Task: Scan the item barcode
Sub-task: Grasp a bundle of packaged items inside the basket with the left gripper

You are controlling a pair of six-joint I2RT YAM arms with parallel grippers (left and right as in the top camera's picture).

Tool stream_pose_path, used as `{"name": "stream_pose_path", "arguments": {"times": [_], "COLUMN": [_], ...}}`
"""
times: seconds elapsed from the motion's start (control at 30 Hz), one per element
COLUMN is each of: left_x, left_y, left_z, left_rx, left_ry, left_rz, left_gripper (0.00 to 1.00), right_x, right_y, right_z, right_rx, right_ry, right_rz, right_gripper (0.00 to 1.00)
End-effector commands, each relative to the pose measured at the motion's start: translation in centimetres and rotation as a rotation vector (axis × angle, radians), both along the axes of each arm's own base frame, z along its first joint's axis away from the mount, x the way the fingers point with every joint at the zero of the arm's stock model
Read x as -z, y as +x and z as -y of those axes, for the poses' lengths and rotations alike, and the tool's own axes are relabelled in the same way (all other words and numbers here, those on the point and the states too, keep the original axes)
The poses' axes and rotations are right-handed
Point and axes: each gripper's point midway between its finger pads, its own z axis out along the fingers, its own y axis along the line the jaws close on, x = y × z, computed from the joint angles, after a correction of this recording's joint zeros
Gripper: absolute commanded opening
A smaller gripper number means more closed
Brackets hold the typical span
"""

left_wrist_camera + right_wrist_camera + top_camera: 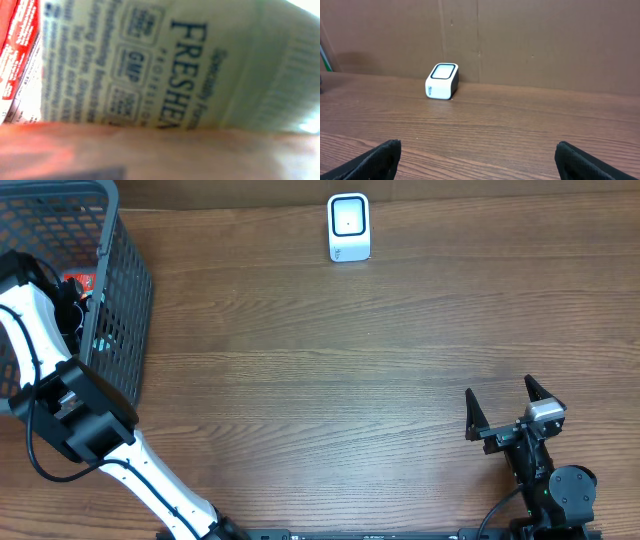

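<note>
The white barcode scanner (349, 227) stands at the table's far edge and also shows in the right wrist view as scanner (442, 81). My left arm reaches down into the grey plastic basket (130, 290) at the far left. The left wrist view is filled by a pale green package (200, 65) printed "FRESHE...", very close and blurred. A red package (17, 45) lies beside it. The left gripper's fingers cannot be made out. My right gripper (499, 387) rests near the front right, open and empty, seen also as gripper (477, 150).
A red pack (78, 280) shows through the basket's open top. A blurred brownish-orange surface (200, 155) covers the bottom of the left wrist view. A brown cardboard wall (545, 40) stands behind the scanner. Bare wood table (330, 380) lies between basket and right arm.
</note>
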Motion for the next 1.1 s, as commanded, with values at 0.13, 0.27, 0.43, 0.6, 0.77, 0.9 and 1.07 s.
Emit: {"name": "stream_pose_path", "arguments": {"times": [0.13, 0.27, 0.43, 0.6, 0.77, 0.9, 1.07], "left_x": [-1.7, -5.4, -11.8, -19.0, -27.3, -33.0, -37.6], "left_y": [-0.2, 0.5, 1.2, 0.8, -0.7, -2.0, -4.8], "left_z": [-0.5, -1.0, -1.5, -1.3, 0.6, 4.3, 9.9], "left_rx": [-0.003, -0.039, -0.068, -0.129, -0.201, -0.196, -0.133], "left_ry": [0.034, 0.072, 0.150, 0.227, 0.271, 0.198, 0.140], "left_rz": [-0.027, 0.035, 0.158, 0.309, 0.509, 0.686, 0.789], "left_gripper": [0.25, 0.25, 0.25, 0.24, 0.24, 0.23, 0.21], "right_x": [0.2, 0.2, 0.2, 0.2, 0.2, 0.2, 0.2], "right_y": [0.0, 0.0, 0.0, 0.0, 0.0, 0.0, 0.0], "right_z": [0.1, 0.1, 0.1, 0.1, 0.1, 0.1, 0.1], "right_rx": [0.001, 0.001, 0.001, 0.001, 0.001, 0.001, 0.001], "right_ry": [-0.001, -0.001, -0.001, -0.001, -0.001, -0.001, -0.001], "right_rz": [0.004, 0.004, 0.004, 0.004, 0.004, 0.004, 0.004], "right_gripper": [1.00, 1.00, 1.00, 1.00, 1.00, 1.00, 1.00]}}
